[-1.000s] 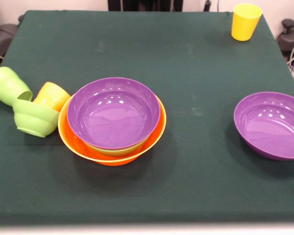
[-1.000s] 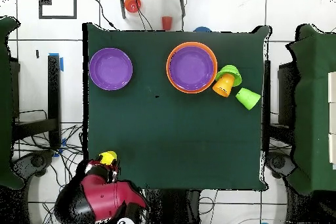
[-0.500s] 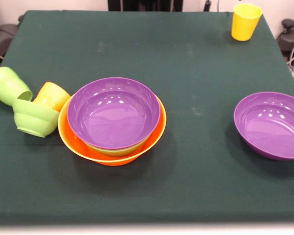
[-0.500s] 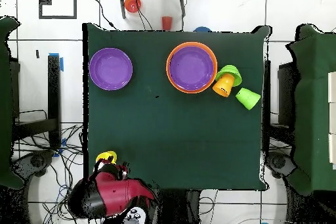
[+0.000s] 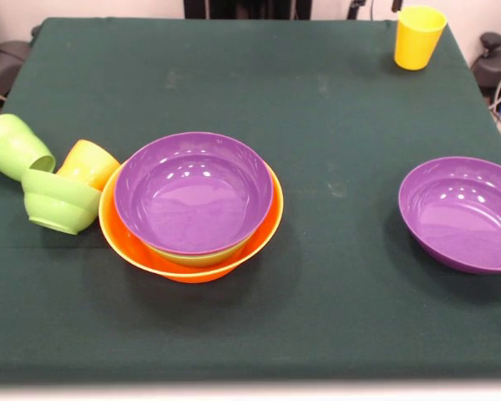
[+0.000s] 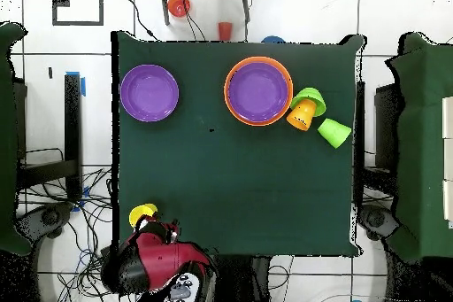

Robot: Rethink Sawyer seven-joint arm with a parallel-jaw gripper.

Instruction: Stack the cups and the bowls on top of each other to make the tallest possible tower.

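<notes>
On the tabletop (image 5: 334, 100), from the left, a light green cup (image 5: 15, 145), small green bowl (image 5: 58, 201) and orange cup (image 5: 90, 164) lie tipped against the tower (image 5: 192, 205), purple bowl innermost. The spare purple bowl (image 5: 461, 213) sits well apart. The yellow cup (image 5: 418, 37) stands at the far corner beside the arm (image 6: 150, 259); the jaws are wide apart.

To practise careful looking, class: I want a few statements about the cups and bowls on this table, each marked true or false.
1. The yellow cup stands upright near a table corner. True.
2. Both purple bowls sit in the tower. False: one purple bowl sits alone on the cloth.
3. The orange cup lies on its side beside the tower. True.
4. The light green cup stands upright. False: it lies tipped over.
</notes>
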